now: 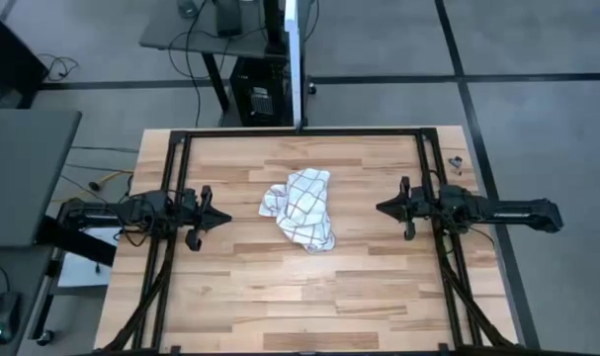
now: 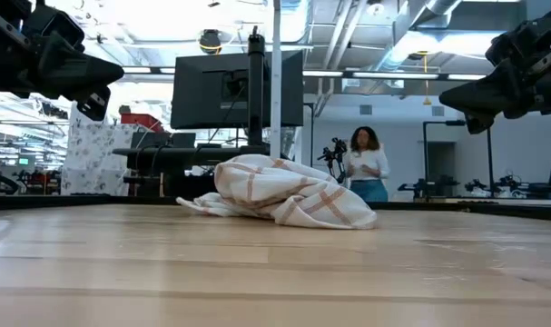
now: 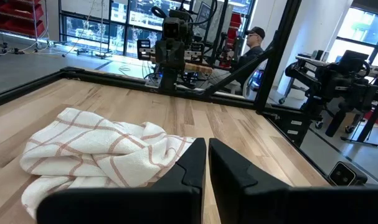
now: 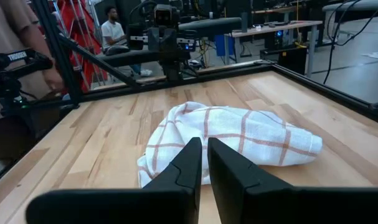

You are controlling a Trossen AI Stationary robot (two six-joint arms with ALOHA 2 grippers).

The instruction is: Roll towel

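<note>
The towel (image 1: 301, 206), white with a grid of thin red-brown lines, lies crumpled in a heap on the middle of the wooden table; it also shows in the low view (image 2: 284, 193) and both wrist views (image 3: 95, 152) (image 4: 238, 137). My left gripper (image 1: 226, 217) hovers level at the table's left, shut, pointing at the towel from a distance. My right gripper (image 1: 381, 207) hovers level at the table's right, shut, also pointing at the towel. Neither touches it.
A black frame (image 1: 300, 133) runs around the table's far and side edges. Bare tabletop lies between each gripper and the towel and along the near edge (image 1: 300, 316). A small object (image 1: 456, 161) sits at the far right corner. People stand in the room beyond.
</note>
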